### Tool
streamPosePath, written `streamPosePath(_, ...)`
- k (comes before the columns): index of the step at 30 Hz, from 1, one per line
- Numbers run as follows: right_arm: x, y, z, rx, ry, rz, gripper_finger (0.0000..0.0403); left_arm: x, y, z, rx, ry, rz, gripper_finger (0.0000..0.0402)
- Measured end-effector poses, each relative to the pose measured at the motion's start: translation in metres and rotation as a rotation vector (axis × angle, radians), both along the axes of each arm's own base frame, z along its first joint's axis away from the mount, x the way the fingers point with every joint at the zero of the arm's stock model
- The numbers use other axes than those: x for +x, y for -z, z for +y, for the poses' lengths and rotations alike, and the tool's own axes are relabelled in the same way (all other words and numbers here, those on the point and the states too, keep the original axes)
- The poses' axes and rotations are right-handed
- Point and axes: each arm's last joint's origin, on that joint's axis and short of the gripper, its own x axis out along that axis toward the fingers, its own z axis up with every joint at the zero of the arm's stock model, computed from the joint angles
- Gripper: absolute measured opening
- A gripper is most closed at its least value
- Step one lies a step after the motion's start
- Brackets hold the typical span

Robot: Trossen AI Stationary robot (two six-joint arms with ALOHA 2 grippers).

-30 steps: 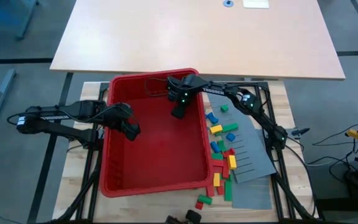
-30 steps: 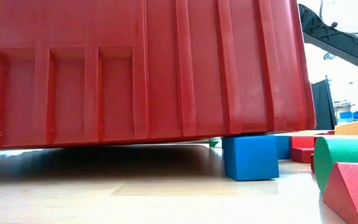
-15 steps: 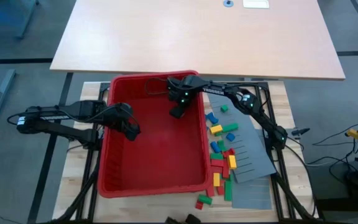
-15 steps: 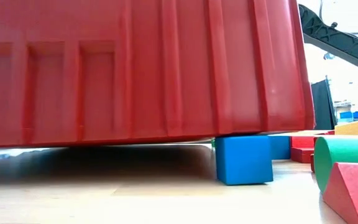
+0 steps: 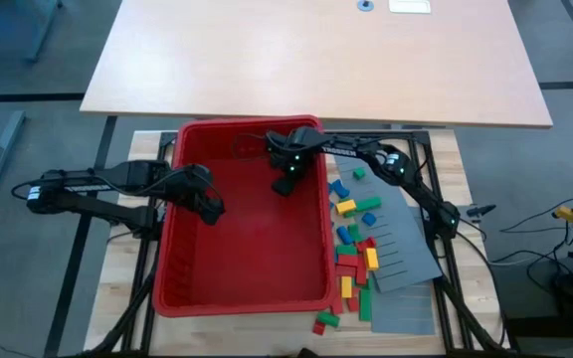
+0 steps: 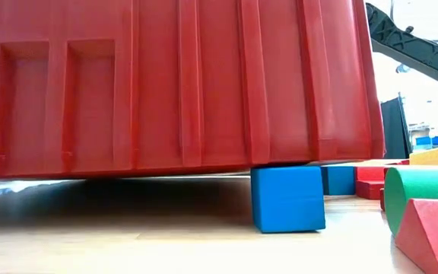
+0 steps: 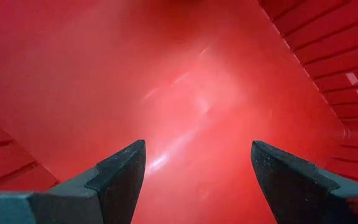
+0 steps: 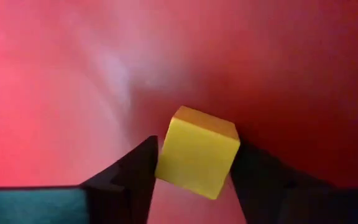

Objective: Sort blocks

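The big red bin fills the table's middle, and both grippers are inside it. My right gripper, at the bin's far right, is shut on a yellow block over the bin's floor. My left gripper stands open by the bin's left wall, with only red floor between its fingers. Several red, green, blue and yellow blocks lie right of the bin, some on a grey slotted panel. In the low view the bin's wall rests on a blue block. My right gripper pinches the yellow block by two opposite sides between its two fingers, pointing down into the bin. The block sits a little turned in the hold. I cannot tell whether it touches the bin's floor.
A large tan tabletop lies beyond the far edge. A green cylinder and a red wedge lie close to the low camera. Black frame rails run along both sides of the bin.
The red bin has slid and turned slightly on the table, and now sits squarer to it. The blue block under its wall has slid along with it. My right gripper has moved a little toward the near edge, still holding the yellow block.
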Motion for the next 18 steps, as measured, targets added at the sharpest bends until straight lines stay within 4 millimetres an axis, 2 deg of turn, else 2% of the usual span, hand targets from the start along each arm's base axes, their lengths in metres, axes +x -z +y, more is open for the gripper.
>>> streamPosePath(6,-0.0002,0.0,0.0002,-0.003,-0.022,-0.002,0.0114,0.0003,-0.0001,0.0001,-0.001,-0.002,-0.003,0.0277)
streamPosePath(13,-0.0002,-0.0012,0.0003,-0.009,-0.039,-0.006,0.0113,0.0004,0.0,0.0,-0.001,-0.002,-0.002,0.0277)
streamPosePath(18,0.0013,-0.0093,-0.0001,-0.009,-0.043,-0.024,0.0113,0.0002,0.0001,0.0001,-0.001,-0.002,0.0,0.0277)
